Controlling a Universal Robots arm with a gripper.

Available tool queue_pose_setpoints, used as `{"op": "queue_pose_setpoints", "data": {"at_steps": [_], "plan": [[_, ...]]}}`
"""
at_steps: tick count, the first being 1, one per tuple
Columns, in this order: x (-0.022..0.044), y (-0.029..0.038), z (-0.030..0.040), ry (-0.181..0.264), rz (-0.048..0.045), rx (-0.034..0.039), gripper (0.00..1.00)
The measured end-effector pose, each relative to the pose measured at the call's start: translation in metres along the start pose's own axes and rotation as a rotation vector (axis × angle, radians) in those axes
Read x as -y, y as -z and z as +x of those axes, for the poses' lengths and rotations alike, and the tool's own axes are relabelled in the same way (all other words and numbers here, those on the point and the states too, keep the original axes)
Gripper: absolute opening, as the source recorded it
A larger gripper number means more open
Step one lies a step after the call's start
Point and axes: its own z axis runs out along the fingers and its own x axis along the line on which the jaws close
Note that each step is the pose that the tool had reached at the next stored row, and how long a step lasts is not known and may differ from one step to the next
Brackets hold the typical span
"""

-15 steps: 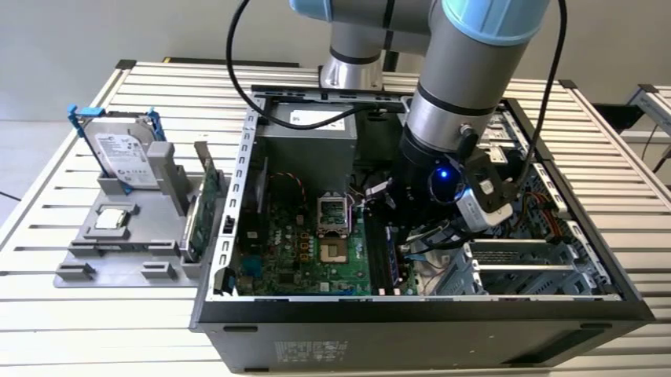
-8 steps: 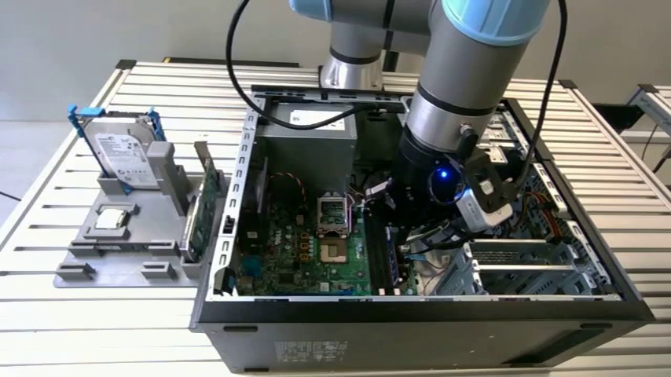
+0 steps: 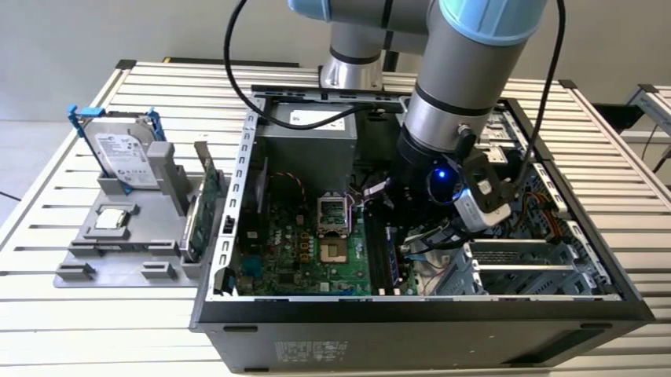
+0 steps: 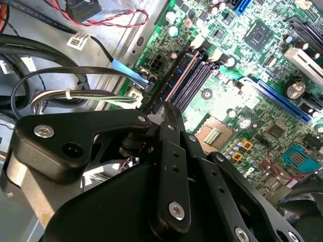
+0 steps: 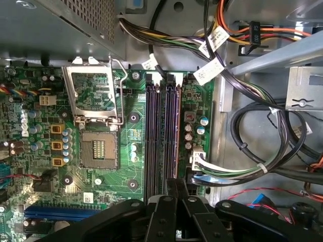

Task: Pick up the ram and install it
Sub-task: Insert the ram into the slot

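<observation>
In the exterior view the arm reaches down into the open computer case (image 3: pixel 251 236) on the slatted counter (image 3: pixel 84 314), and the claw (image 3: pixel 404 236) sits low over the motherboard's memory slots. The second wrist view shows the claw (image 4: pixel 164 113) with its fingers closed together on the ram (image 4: pixel 174 75), a dark stick standing edge-on in the outermost slot (its near end is hidden behind the fingers). In the first wrist view the ram (image 5: pixel 177 126) runs along the slots beside the empty processor socket (image 5: pixel 98 146).
</observation>
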Motion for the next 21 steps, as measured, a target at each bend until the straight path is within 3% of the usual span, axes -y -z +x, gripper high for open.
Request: {"op": "queue_pose_setpoints", "data": {"at_steps": [21], "plan": [[-0.0005, -0.0004, 0.0002, 0.252, 0.0117, 0.0181, 0.00]]}}
